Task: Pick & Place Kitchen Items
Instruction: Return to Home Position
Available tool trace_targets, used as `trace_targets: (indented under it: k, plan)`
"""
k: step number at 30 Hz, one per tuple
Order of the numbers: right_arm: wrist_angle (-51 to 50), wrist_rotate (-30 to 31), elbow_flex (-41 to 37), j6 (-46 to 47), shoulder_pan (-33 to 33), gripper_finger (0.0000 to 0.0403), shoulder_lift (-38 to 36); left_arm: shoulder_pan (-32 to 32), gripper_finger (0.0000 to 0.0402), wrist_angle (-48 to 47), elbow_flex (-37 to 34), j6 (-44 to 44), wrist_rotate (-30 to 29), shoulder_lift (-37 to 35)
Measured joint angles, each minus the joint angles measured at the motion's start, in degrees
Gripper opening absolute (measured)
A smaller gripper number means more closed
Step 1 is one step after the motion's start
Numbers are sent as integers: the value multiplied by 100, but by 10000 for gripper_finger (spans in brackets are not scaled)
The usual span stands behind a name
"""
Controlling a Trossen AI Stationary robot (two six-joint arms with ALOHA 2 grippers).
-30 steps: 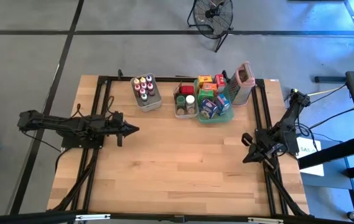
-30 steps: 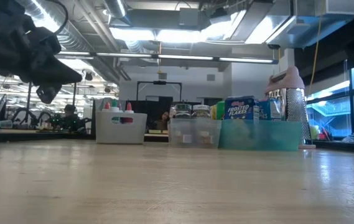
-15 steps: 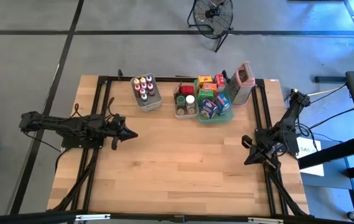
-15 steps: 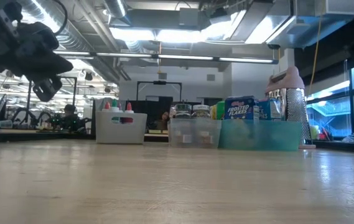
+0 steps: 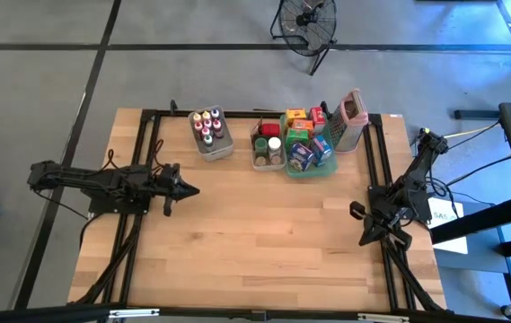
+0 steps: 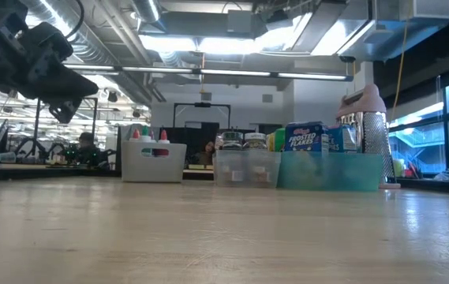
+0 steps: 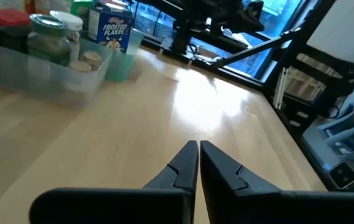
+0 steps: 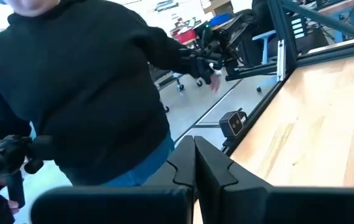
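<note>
kitchen items (image 5: 298,135): gathered in containers along the far edge of the table (image 5: 255,242), centre to right, none seen loose on the boards. capped bottles (image 5: 207,126) stand upright in a white bin (image 5: 223,152), leftmost. jars (image 5: 270,144) sit in a clear bin (image 5: 255,164) next along. boxes (image 5: 302,152) are packed in a teal tray (image 5: 307,173), just beside a tall metal grater (image 5: 349,118). sorting appears finished. left gripper (image 5: 188,189): left of centre, well apart from the bins, fingers together, empty. right gripper (image 5: 363,235): at the near right edge, fingers together, empty, aimed off the table toward a person (image 8: 71,81) in a dark top. both arms sit clear of the bins, apparently parking at rest with nothing left to carry.
</note>
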Motion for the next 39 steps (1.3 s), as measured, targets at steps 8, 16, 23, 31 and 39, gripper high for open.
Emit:
trace_targets:
  k: [8,16,23,31,39]
  plan:
    - [-6,-55,0,0,0,3,0,0,16,25,0,-29,-10,0]
    - [-6,-62,0,0,0,3,0,0,10,38,0,-29,-14,0]
    - [-6,-62,0,-2,0,3,0,0,16,40,0,-29,-16,0]
    - [-6,-60,0,-2,0,3,0,0,14,40,0,-31,-17,0]
    - [-6,-60,0,-2,0,3,0,0,13,39,0,-31,-18,0]
